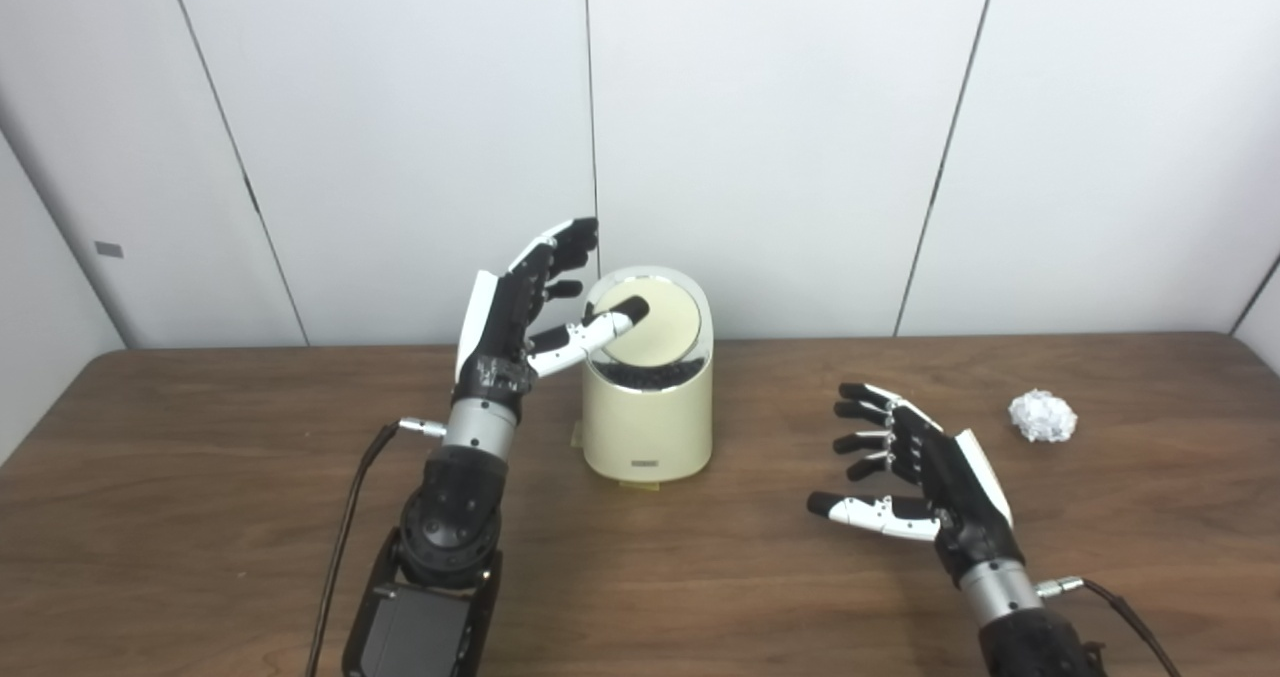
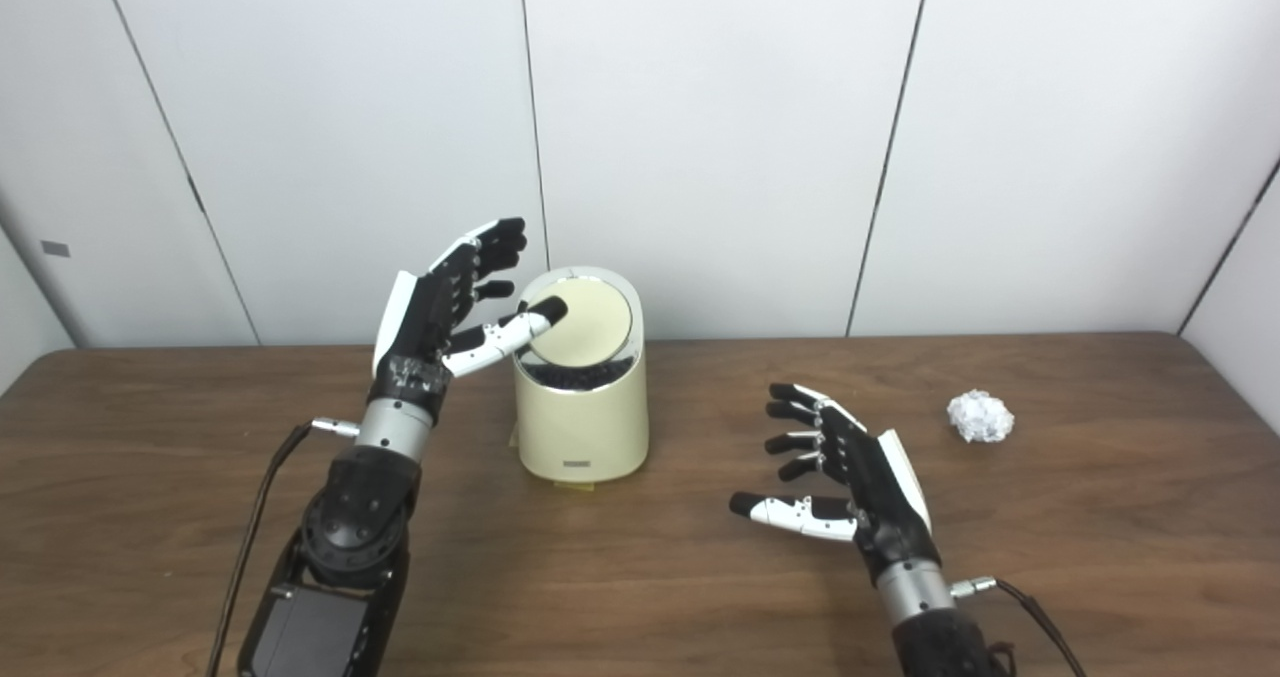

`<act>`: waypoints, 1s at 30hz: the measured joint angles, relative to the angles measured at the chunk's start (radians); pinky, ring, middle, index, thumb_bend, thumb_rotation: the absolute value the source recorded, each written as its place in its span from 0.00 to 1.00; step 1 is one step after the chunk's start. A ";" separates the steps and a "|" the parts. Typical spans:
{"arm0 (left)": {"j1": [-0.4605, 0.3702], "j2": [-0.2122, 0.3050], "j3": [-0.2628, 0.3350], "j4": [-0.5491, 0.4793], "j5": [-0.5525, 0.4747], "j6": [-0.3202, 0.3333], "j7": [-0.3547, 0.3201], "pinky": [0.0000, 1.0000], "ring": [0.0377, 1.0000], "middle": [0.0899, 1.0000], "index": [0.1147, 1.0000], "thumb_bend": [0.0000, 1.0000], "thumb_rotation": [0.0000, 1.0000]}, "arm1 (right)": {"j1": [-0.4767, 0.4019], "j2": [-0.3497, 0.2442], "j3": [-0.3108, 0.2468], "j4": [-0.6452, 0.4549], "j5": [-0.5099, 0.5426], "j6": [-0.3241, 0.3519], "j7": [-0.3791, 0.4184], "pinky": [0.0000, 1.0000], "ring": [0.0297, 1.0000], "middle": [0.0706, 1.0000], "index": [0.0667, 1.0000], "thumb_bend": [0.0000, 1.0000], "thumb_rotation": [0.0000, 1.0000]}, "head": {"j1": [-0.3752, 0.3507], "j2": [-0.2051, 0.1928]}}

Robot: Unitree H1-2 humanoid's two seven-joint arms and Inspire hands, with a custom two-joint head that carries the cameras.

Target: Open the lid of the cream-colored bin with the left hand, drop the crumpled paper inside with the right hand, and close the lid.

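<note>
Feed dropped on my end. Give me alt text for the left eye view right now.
The left hand is raised beside the cream-colored bin, its thumb held above the shut round lid, with a dark shiny rim showing along the lid's front edge. The right hand hovers open over the wooden table; the crumpled paper lies untouched to its right.

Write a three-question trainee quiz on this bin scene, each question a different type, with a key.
1. True or false: the crumpled paper is already in the right hand.
2. Which part of the left hand touches the lid of the cream bin? A) thumb B) wrist C) nothing touches it
3. Fill in: the paper lies on the table to the ___ of the right hand.

Key
1. False: it lies on the table, apart from the open hand.
2. C: the thumb tip is above the shut lid, with a dark shiny rim showing below it.
3. Right.
</note>
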 measured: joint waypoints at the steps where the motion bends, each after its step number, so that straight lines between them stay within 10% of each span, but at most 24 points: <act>1: -0.005 0.000 -0.001 0.008 0.005 -0.001 0.002 0.78 0.84 0.80 0.83 0.82 0.27 | 0.000 0.000 0.000 0.000 0.000 0.000 0.000 0.51 0.63 0.76 0.77 0.75 0.13 | -0.002 0.002; 30: -0.046 0.045 -0.077 0.090 0.189 -0.039 0.052 0.87 0.91 0.87 0.88 0.84 0.05 | 0.002 0.000 -0.001 -0.008 0.002 0.000 0.000 0.50 0.63 0.76 0.77 0.76 0.13 | -0.006 0.006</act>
